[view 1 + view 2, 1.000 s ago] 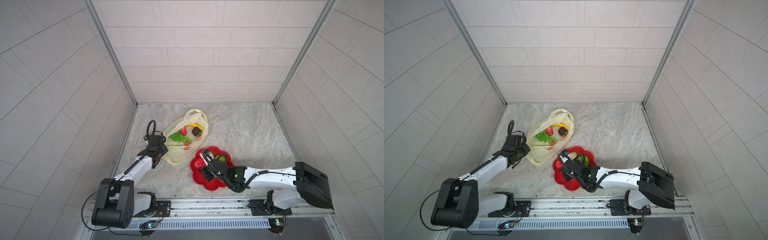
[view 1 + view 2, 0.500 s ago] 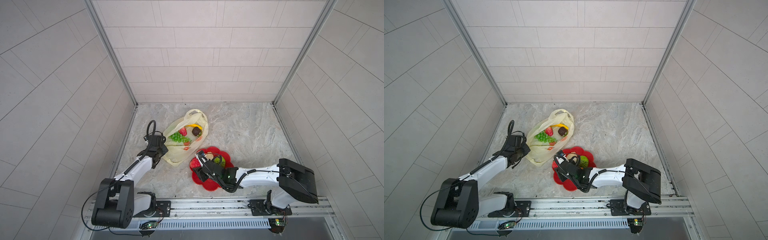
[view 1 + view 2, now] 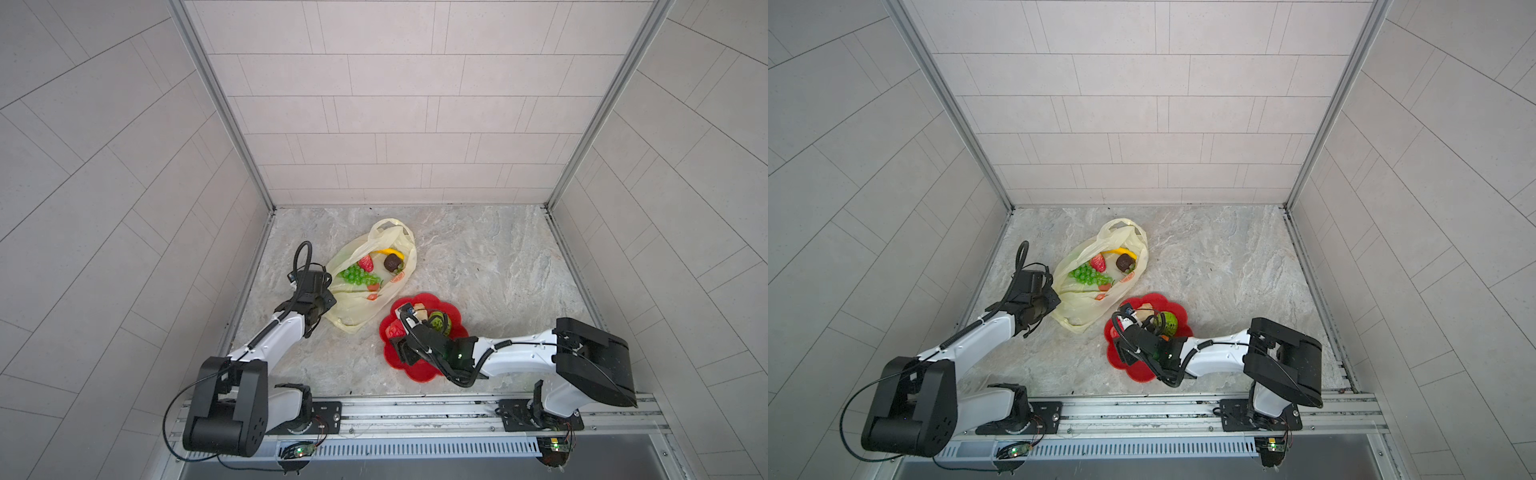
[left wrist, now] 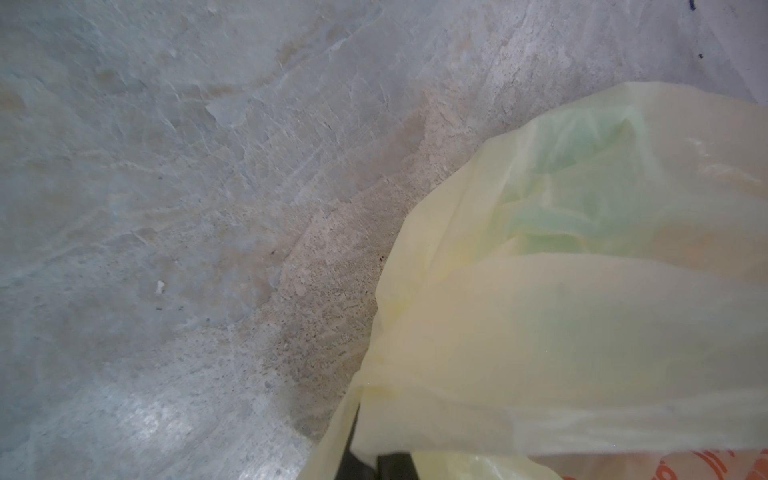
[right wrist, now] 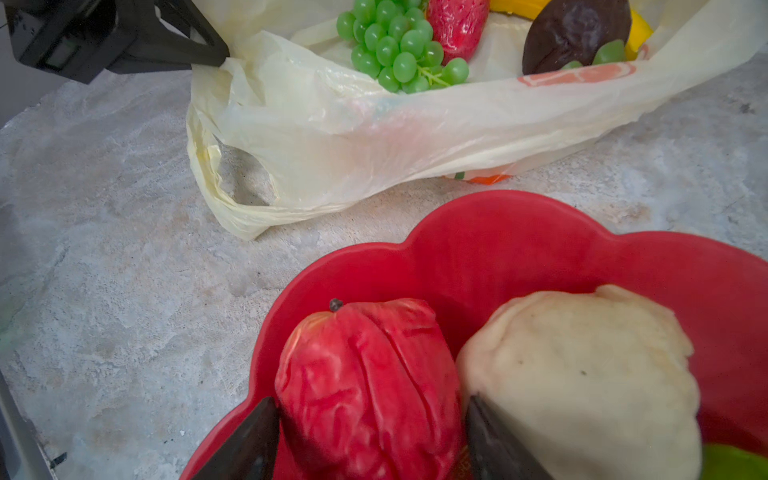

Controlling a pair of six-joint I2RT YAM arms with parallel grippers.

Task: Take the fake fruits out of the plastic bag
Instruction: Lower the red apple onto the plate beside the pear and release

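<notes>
The step in hand looks like setting a fruit down in the red plate (image 5: 498, 232) and letting go. To do it well, the right gripper (image 5: 372, 405) should spread enough to clear both sides of the red fruit (image 5: 365, 382), then rise straight up. That way the fruit is not dragged along and the cream fruit (image 5: 582, 374), which touches it on the right, is not knocked. The plate sits near and right of the plastic bag (image 3: 357, 307), and a green netted fruit (image 3: 436, 323) also lies in it.

The right gripper's jaws stand apart, one close on each side of the red fruit, which seems to rest in the plate. I cannot tell whether they press on it or have let go.

The left gripper (image 3: 326, 305) is pinched together on the bag's left near edge and should hold steady so the mouth stays wide. The bag lies left of the table's middle. Four fruits are left in it: the grapes (image 5: 395, 45), strawberry (image 5: 457, 25), dark brown fruit (image 5: 577, 29) and banana (image 3: 388, 252).
</notes>
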